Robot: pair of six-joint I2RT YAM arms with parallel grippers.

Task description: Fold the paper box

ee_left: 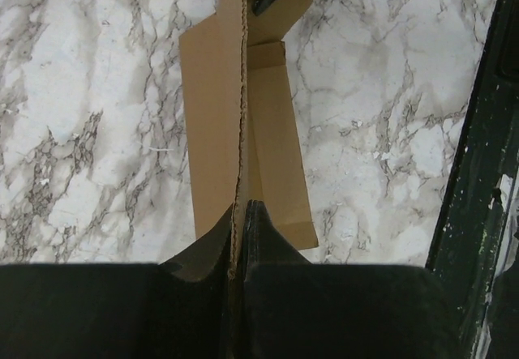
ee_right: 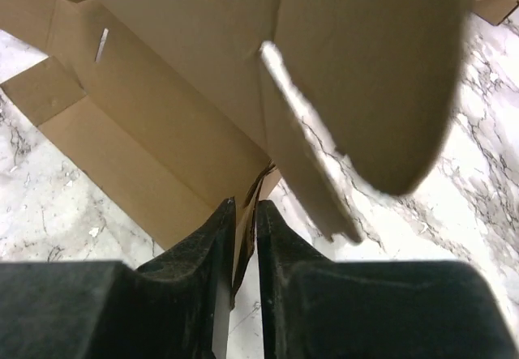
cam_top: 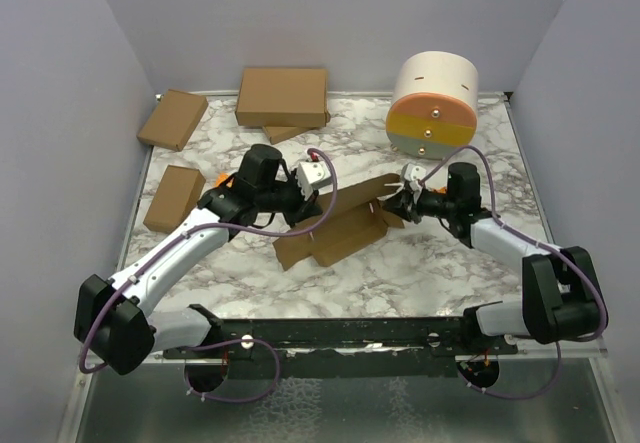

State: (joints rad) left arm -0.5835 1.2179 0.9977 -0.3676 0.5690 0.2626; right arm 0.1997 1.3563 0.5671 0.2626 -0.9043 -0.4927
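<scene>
Two pincers: both on the same sheet, one at each end.
Left pincer (ee_left: 241, 209): pressed together on the wavy top edge of a raised panel of the paper box (cam_top: 345, 225), so it's pinching cardboard.
Right pincer (ee_right: 245, 209): fingers almost together with a flap edge in the slit between them. Honestly can't tell if it's gripping or just sitting loosely around it.
Box spot: mid-desk (cam_top: 440, 263), slightly toward the near edge. It's half folded, with one long wall up and the rest flat on the marble.
Step (my guess): standing the wall up on its crease while the end flap gets turned in.
Doing it well: left keeps the wall upright and steady, and right bends the flap right at the score line, not mid-panel.
Risk: pull too hard and the thin edge buckles or slips out.
Neighbours: folded cartons (cam_top: 172, 119) by the far-left corner, well apart.
</scene>
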